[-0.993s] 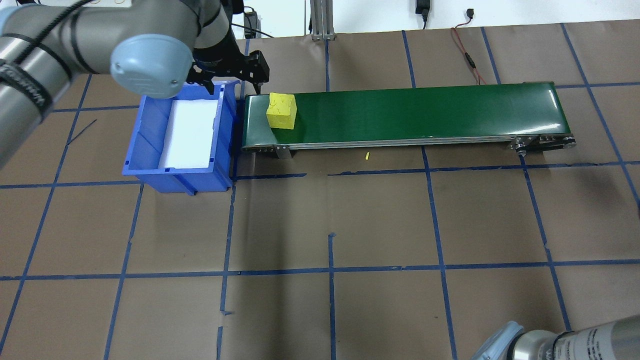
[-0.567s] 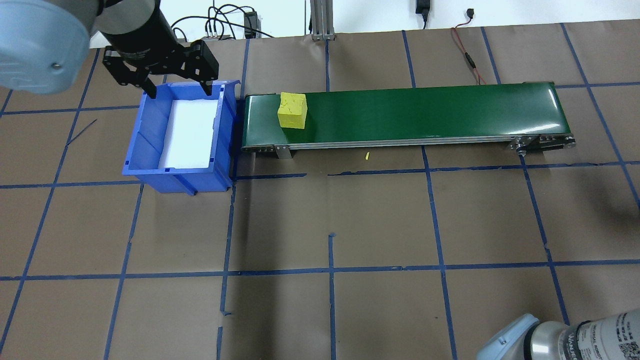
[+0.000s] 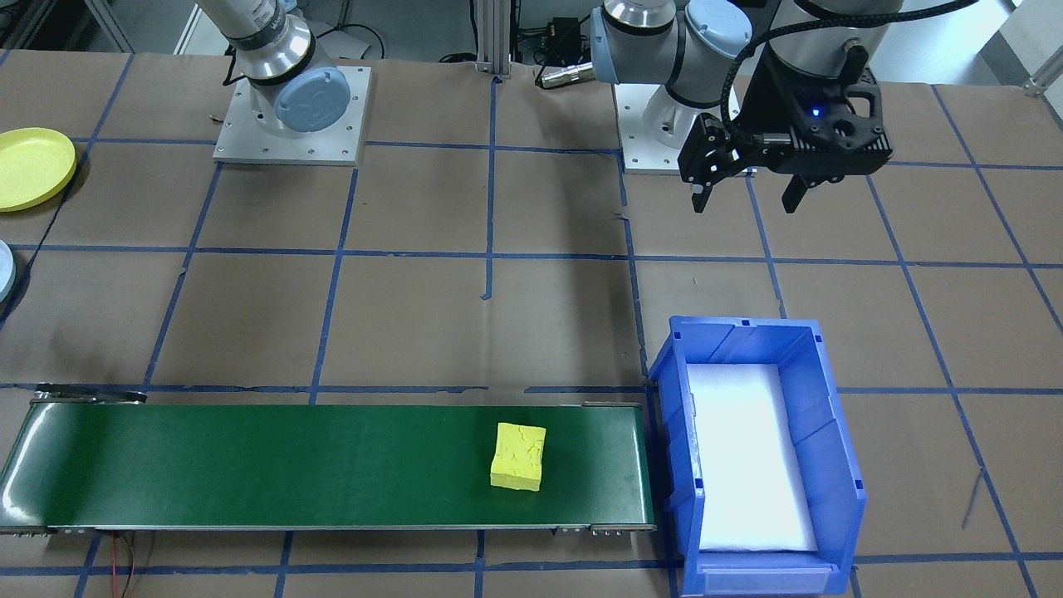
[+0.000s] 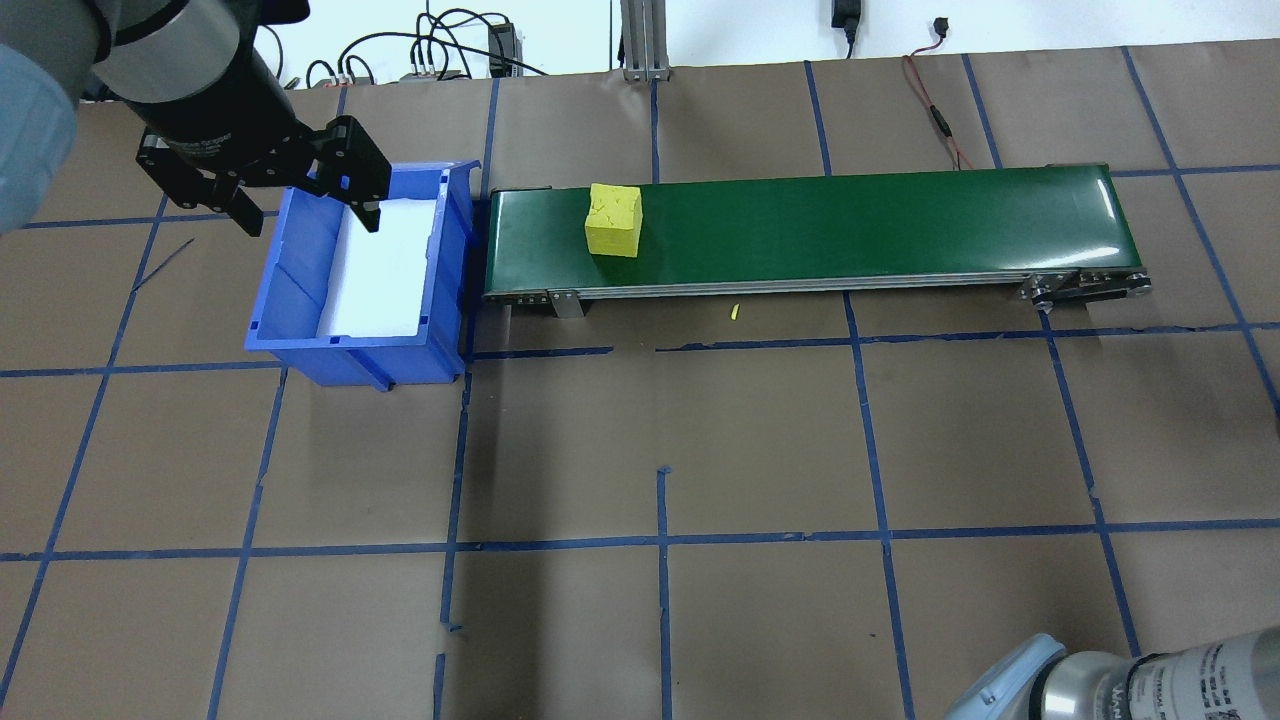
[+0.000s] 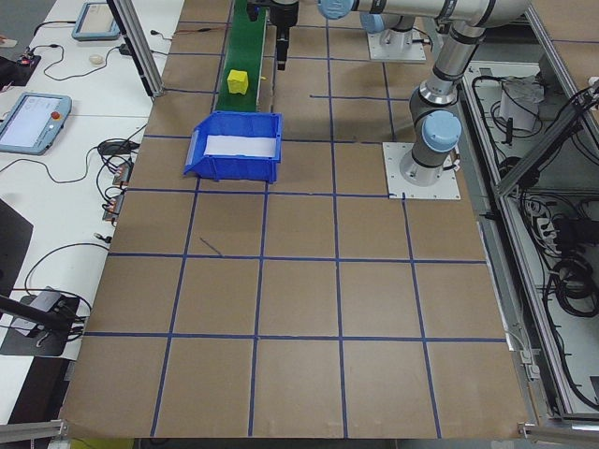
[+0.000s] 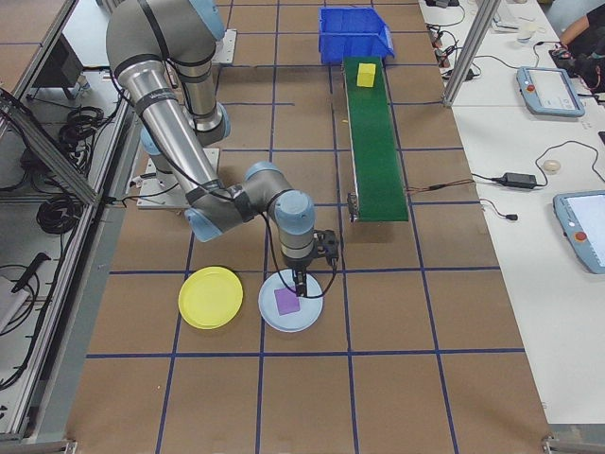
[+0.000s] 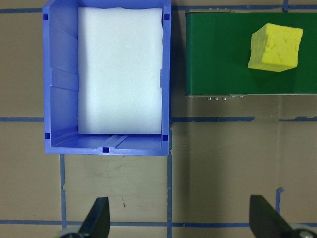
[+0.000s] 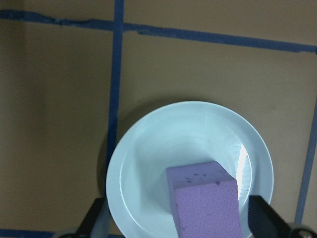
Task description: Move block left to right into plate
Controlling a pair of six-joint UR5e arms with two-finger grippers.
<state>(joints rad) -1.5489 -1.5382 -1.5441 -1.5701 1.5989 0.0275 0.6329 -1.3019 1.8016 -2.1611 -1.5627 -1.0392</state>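
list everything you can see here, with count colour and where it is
block: 1, yellow, on the belt near the bin
belt: 1, green, far side of table
bin: 1, blue, white pad inside, at the belt's end
yellow plate: 1, on table beside the pale plate
pale plate: 1, light blue, under right claw
purple block: 1, in the pale plate
left claw: 1, black, open, raised near the bin
right claw: 1, open, over the purple block

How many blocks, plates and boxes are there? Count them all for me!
Blocks: 2, yellow block and purple block
Plates: 2, yellow plate and pale blue plate
Boxes: 1, blue bin
Total: 5
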